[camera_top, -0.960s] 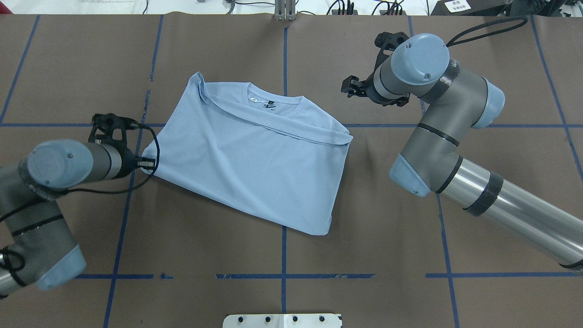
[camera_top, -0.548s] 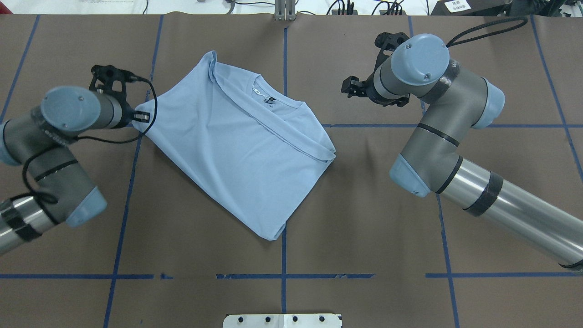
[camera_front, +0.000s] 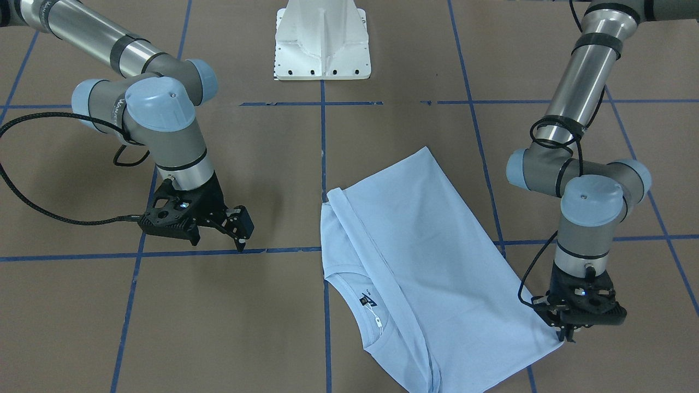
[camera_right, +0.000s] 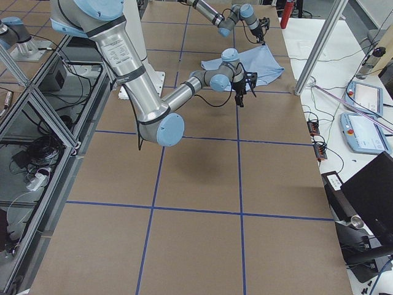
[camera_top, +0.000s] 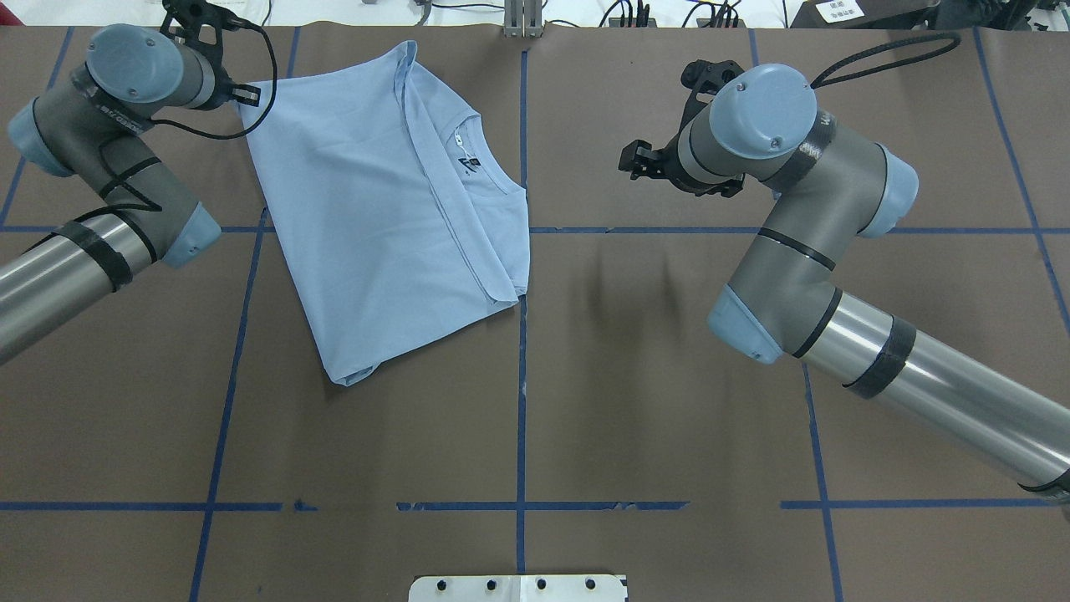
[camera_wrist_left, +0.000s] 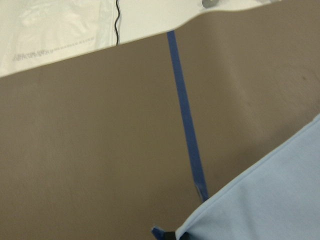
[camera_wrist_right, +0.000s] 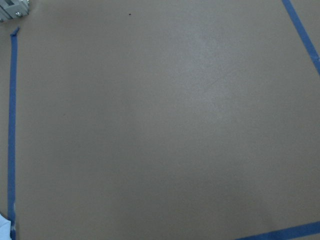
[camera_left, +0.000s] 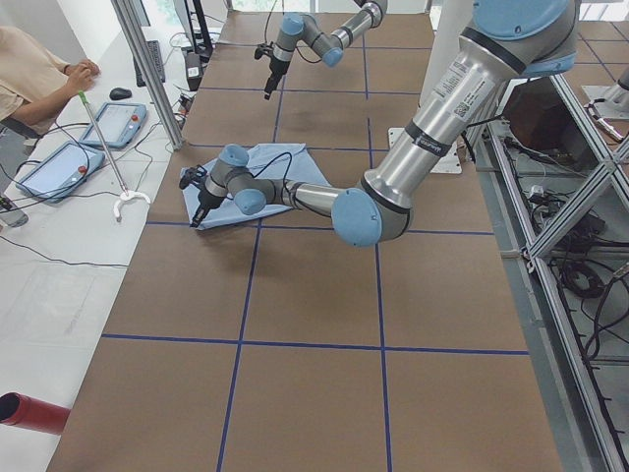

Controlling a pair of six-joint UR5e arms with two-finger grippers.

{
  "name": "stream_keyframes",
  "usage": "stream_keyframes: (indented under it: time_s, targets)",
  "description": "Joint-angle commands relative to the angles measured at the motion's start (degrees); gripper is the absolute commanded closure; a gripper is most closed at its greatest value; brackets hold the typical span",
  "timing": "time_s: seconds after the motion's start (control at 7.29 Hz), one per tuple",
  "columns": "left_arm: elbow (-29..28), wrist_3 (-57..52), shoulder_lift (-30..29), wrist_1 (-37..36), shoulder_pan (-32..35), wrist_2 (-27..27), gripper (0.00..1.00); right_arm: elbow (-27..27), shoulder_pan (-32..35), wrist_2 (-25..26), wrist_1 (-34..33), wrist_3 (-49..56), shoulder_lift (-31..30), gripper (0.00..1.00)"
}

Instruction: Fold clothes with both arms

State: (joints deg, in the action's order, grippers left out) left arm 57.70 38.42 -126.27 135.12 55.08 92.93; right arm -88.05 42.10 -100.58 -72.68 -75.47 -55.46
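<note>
Although both arms reach over it, the brown, matte tabletop (camera_top: 669, 401), gridded with blue tape lines (camera_top: 520, 418), carries the garment in its far left part. The left arm (camera_top: 109, 176), silver-grey with light blue joint caps, bends in from the left edge. The right arm (camera_top: 802, 217) enters from the right, and its tip is well apart from the cloth. The light blue T-shirt (camera_top: 376, 217) lies flat, partly folded into a rough rectangle. It is thin, soft knit with shallow creases. Its long axis runs far to near with a slight tilt, and its right edge is just beside the centre tape line. The left end effector (camera_front: 562, 334) is just starting to release the shirt's far left corner, its fingers barely parted at the fabric a little above the tabletop. The right end effector (camera_front: 240, 236) hangs spread and empty to the right of the shirt, with bare tabletop between them. The cloth lies leftward from it, collar side nearest. The left arm is therefore the nearer one, and any two-armed fold probably needs the right one to cross leftward first. The round collar (camera_top: 501, 186) and its small dark neck label (camera_top: 470, 161) face up.
</note>
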Motion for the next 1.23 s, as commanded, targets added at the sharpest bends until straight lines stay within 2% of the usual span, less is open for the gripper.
stream_keyframes:
  time_s: [0.0,0.14,0.41,0.69,1.1]
  targets:
    - [7.8,-0.9,5.2,2.3,0.3,5.4,0.00,2.2,-2.6,2.0,-0.3,-6.7,3.8,0.01]
    - [9.5,-0.8,5.9,2.2,0.3,6.3,0.00,6.3,-4.3,5.5,-0.4,-11.8,8.7,0.04]
    - [11.4,-0.3,6.6,2.3,0.3,6.4,0.00,16.5,-7.9,6.4,-0.4,-19.9,18.1,0.16]
    - [11.7,0.1,6.6,2.3,0.1,6.4,0.00,24.0,-10.7,9.3,-0.4,-20.7,22.7,0.21]
    - [11.6,0.1,6.6,2.3,0.0,6.4,0.00,26.3,-12.1,10.7,-0.6,-18.8,22.9,0.29]
